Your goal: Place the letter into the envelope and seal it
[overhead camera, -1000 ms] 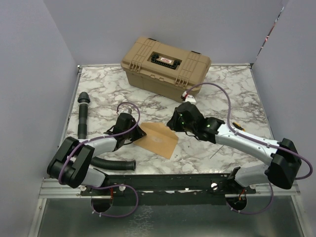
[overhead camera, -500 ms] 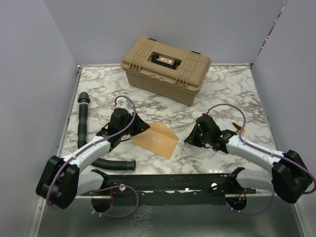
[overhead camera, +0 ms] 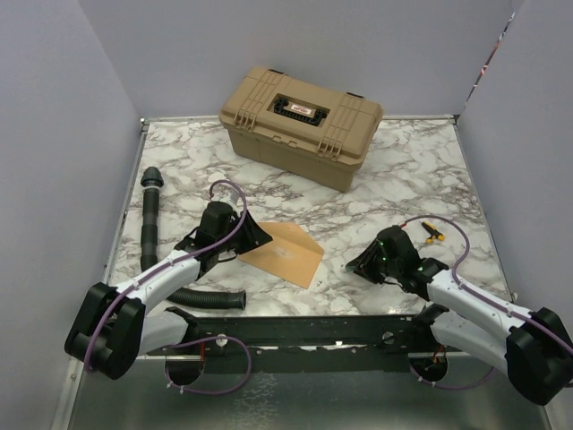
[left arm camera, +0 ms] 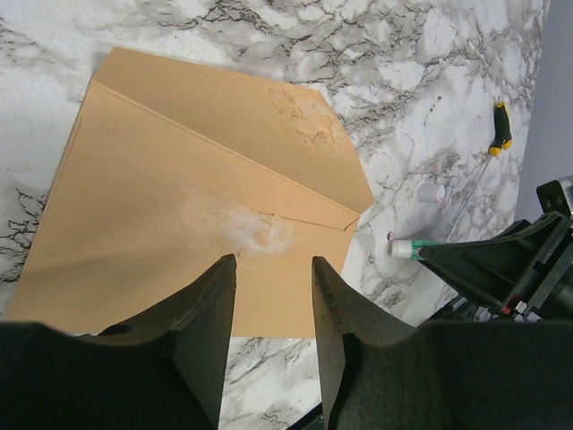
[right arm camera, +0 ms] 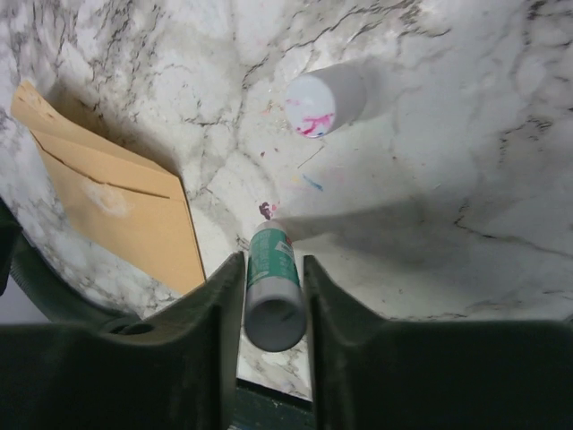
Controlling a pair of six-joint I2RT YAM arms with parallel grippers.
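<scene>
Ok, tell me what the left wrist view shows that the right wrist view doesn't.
Only left wrist: the screwdriver, and the left gripper, open over the envelope. Only right wrist: the glue stick's full length, lying between the right gripper's fingers. Both: the envelope, the white cap and the stick's tip, all on the table.

Kraft-brown envelope [overhead camera: 285, 253], white table [overhead camera: 421, 179] veined grey

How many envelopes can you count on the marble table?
1: the envelope lies flat, flap open, beneath the left gripper. More could be hidden inside the closed case.
</scene>
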